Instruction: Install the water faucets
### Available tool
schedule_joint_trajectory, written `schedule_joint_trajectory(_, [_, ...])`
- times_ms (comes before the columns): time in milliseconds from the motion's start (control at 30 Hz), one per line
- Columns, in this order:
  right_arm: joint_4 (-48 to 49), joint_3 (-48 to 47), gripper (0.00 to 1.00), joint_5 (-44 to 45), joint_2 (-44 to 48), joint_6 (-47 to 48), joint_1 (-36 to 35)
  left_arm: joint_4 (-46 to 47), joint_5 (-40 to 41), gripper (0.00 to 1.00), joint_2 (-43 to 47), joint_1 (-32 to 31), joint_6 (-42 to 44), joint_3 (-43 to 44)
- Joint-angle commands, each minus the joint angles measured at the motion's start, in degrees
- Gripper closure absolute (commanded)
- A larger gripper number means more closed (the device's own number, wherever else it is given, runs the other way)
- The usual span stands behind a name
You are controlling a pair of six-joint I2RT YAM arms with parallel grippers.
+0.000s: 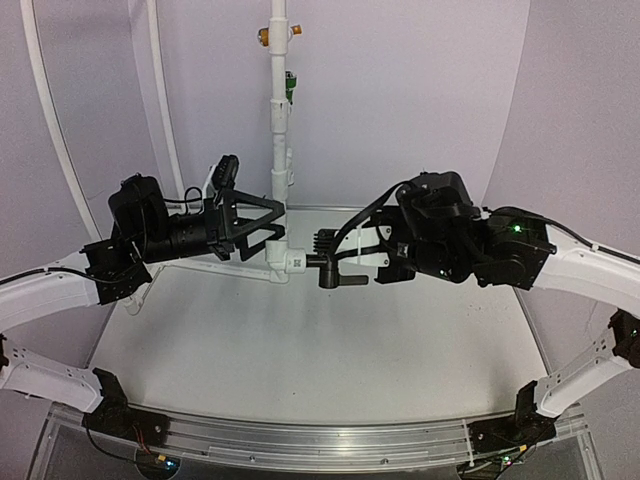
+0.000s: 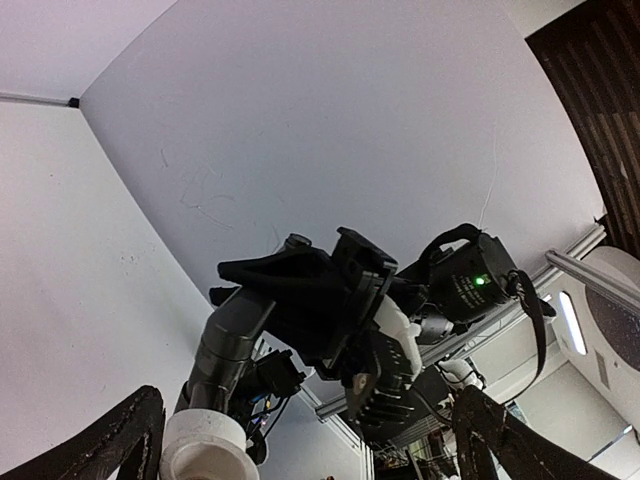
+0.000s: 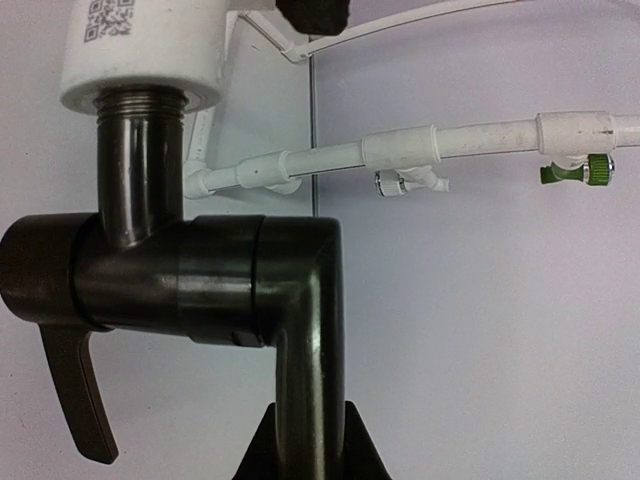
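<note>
**Right pincer clamped on the tap, left pincer spread at the pipe joint**

In the top view the left pincer (image 1: 274, 232) stands with its jaws spread wide, one on either side of the white elbow fitting (image 1: 288, 260) at the foot of the tall white pipe (image 1: 279, 110). In the left wrist view its fingers (image 2: 120, 440) frame the round end of the fitting (image 2: 205, 442). Whether a pad touches the plastic cannot be told, and nothing is pinched.

At 3 o'clock from the fitting sits the black faucet (image 1: 328, 265), its threaded neck entered into the fitting's mouth. Its small lever lies toward 4 o'clock.

Further right, the right pincer (image 1: 372, 262) has its jaws pressed together on the faucet's spout, holding it level with the fitting.

The right wrist view shows this close up. The fitting (image 3: 140, 50), marked with a square code, is at 11 o'clock, and a narrow band of thread shows below its rim. The faucet (image 3: 200, 285) hangs under it, with the lever pointing to 6 o'clock at the left. The spout bends down to 6 o'clock into the right pincer (image 3: 305, 445), gripped between the fingertips. Behind, the white pipe (image 3: 450, 145) runs across toward 3 o'clock, carrying a small white valve (image 3: 400, 182) and a green valve (image 3: 575, 170).
</note>
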State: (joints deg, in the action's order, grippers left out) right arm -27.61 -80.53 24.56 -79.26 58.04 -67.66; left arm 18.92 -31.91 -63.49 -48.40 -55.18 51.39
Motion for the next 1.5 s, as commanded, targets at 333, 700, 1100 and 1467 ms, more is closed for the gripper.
schedule_joint_trajectory(333, [4.85,-3.65,1.00,2.70,0.66,-0.84,-0.31,-0.99,-9.12,0.03,1.42,0.15,3.57,4.01])
schedule_joint_trajectory(700, [11.47,2.57,1.00,5.00,3.30,5.25,-0.28,-14.84,1.91,0.00,7.73,0.15,12.54,8.25])
schedule_joint_trajectory(1100, [13.30,1.40,1.00,3.48,4.01,5.77,-1.00,-24.69,10.61,0.00,2.00,0.15,11.44,10.46])
schedule_joint_trajectory(1467, [13.28,1.43,1.00,3.69,3.34,5.34,-1.25,-19.21,-5.80,0.12,-0.59,0.15,12.60,11.63])
